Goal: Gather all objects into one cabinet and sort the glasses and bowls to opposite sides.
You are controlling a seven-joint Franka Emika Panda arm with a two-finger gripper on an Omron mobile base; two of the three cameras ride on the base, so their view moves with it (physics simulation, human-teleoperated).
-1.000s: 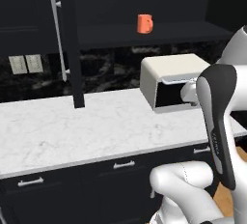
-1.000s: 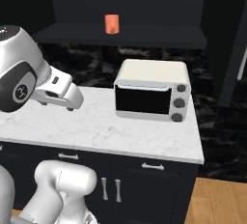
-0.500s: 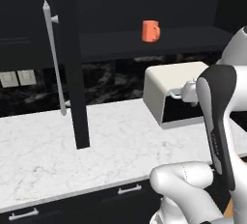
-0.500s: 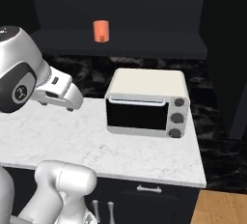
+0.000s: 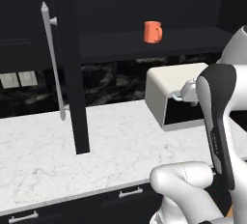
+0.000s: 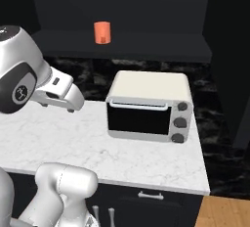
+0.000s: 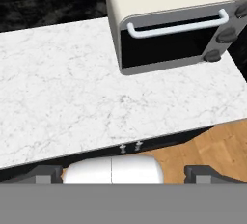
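Well, the left base view catches the cabinet door (image 5: 72, 73) swung open beside the orange mug (image 5: 152, 31) on its shelf. The hand (image 7: 123, 172) hangs over the table (image 7: 62, 92), fingers spread wide apart, empty, facing the toaster oven (image 7: 164, 20).

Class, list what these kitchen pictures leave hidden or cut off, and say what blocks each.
- Orange mug: body partly hidden behind its handle in the right base view.
- Toaster oven: right side hidden by the arm in the left base view.
- Cabinet door: top cut by the left base view's edge.
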